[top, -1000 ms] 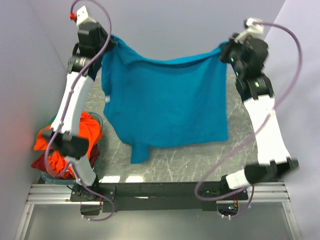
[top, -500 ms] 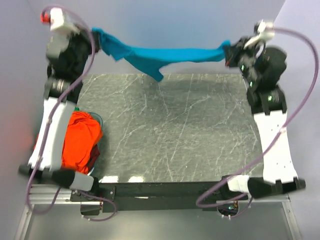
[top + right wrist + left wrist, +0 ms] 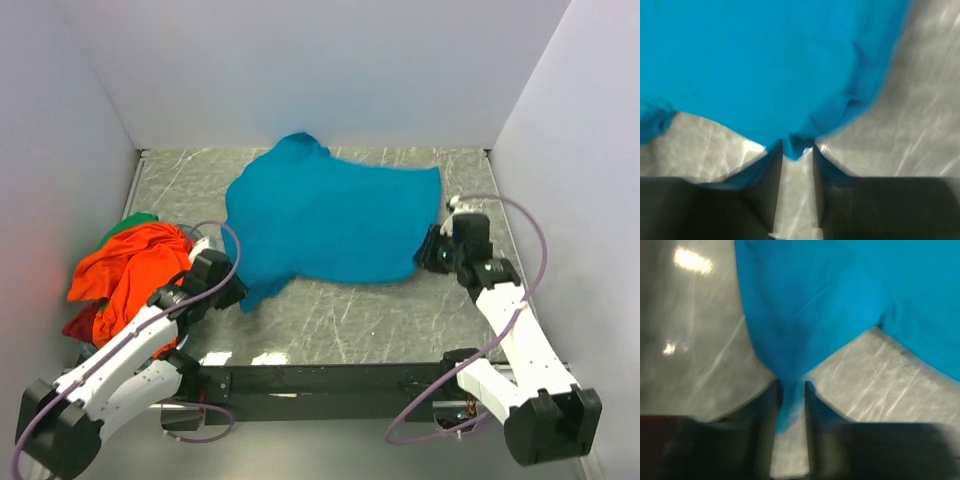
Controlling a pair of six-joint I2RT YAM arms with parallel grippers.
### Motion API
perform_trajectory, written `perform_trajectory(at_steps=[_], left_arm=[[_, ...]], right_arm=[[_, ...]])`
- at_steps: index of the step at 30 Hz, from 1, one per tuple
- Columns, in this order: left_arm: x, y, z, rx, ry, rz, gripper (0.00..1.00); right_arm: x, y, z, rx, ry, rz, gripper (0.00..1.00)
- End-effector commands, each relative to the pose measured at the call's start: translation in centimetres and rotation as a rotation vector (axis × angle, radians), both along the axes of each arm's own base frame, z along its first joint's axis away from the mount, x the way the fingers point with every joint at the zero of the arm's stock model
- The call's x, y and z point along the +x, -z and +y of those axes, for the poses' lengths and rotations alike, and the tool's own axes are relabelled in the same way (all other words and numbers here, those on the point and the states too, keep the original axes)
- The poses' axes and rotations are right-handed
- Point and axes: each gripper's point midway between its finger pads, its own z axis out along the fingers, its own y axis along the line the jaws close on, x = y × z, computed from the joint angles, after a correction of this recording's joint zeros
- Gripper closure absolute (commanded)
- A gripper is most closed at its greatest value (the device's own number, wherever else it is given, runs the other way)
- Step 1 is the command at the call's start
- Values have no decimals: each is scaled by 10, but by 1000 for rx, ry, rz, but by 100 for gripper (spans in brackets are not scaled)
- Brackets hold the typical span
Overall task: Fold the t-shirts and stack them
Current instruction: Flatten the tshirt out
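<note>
The orange t-shirt (image 3: 140, 265) hides most of the green t-shirt (image 3: 135, 222).

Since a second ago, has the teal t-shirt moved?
Yes: the teal t-shirt dropped from hanging above the far edge of the table to lying spread on it.

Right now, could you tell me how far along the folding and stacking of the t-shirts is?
Done: the teal t-shirt lies spread out on the table, not yet folded. In hand: the left gripper and right gripper each have a corner between their fingers; whether clamped is unclear. Left: every fold, plus the orange t-shirt, red t-shirt and green t-shirt heaped at the left.
</note>
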Motion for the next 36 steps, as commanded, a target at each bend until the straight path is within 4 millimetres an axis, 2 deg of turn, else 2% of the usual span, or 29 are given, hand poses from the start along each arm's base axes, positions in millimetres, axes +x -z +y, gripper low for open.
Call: perform_trajectory(at_steps=[1,2,3,4,5,8,12,13,14,15,17,18,19,20,22,23,24,25,26,27,28,29,30,31,32,33,34,35,36], left_arm=[[-12,-19,4,-84,-124,-7,64],[-16,-24,1,-98,-103,-10,52],[-18,-29,-3,-108,-73,-19,25],[-16,-39,-8,-132,-50,-43,7],[-17,-44,-15,-150,-19,-50,1],[-13,-62,-31,-191,47,-86,0],[6,-78,-31,-137,50,-142,1],[14,-84,-33,-124,43,-152,0],[19,-86,-33,-109,34,-153,1],[29,-98,-30,-84,8,-183,0],[44,-93,-27,-24,-29,-159,0],[54,-106,-28,-14,-39,-188,1],[66,-99,-27,34,-60,-174,1],[75,-102,-29,43,-64,-179,1],[99,-104,-34,61,-44,-175,0],[109,-105,-37,51,-39,-176,1],[123,-111,-33,53,-43,-186,1],[134,-95,-35,68,-38,-146,1],[142,-90,-37,62,-18,-131,1],[156,-94,-33,61,-29,-137,1],[165,-76,-33,82,-24,-97,1],[174,-72,-31,98,-31,-91,1],[186,-77,-30,103,-30,-104,1],[194,-60,-30,118,-21,-61,0],[200,-56,-31,126,-19,-45,1],[209,-60,-29,132,-23,-42,1],[215,-43,-31,153,-17,-8,1],[220,-39,-30,163,-20,-2,0],[229,-41,-30,164,-27,-10,1]], right_arm=[[-31,25,2,52,33,82,59],[-37,31,1,57,46,105,48],[-39,33,-3,51,75,113,28],[-41,33,-5,43,85,123,21],[-40,31,-8,34,97,121,19],[-32,16,-18,1,151,77,18],[-17,-3,-18,6,160,22,17],[-10,-12,-18,10,163,-4,17],[-6,-12,-17,10,163,1,17],[-1,-18,-16,12,161,-14,16],[11,-19,-14,17,158,-17,16],[17,-22,-14,15,159,-23,15],[23,-23,-15,12,166,-27,15],[32,-15,-18,-7,188,-3,15],[46,-17,-21,-19,215,2,13],[54,-4,-23,-36,225,45,13],[61,-4,-24,-37,243,53,13],[68,-1,-24,-39,249,62,12],[74,16,-26,-53,257,111,11],[81,17,-26,-56,261,119,11],[87,22,-26,-60,261,131,10],[91,39,-27,-72,263,183,10],[99,39,-30,-79,271,187,10],[103,45,-32,-89,275,206,10],[106,60,-33,-101,276,249,9],[113,60,-34,-101,272,253,9],[114,64,-35,-104,272,274,9],[117,76,-36,-108,274,305,9],[123,75,-35,-102,272,302,9]])
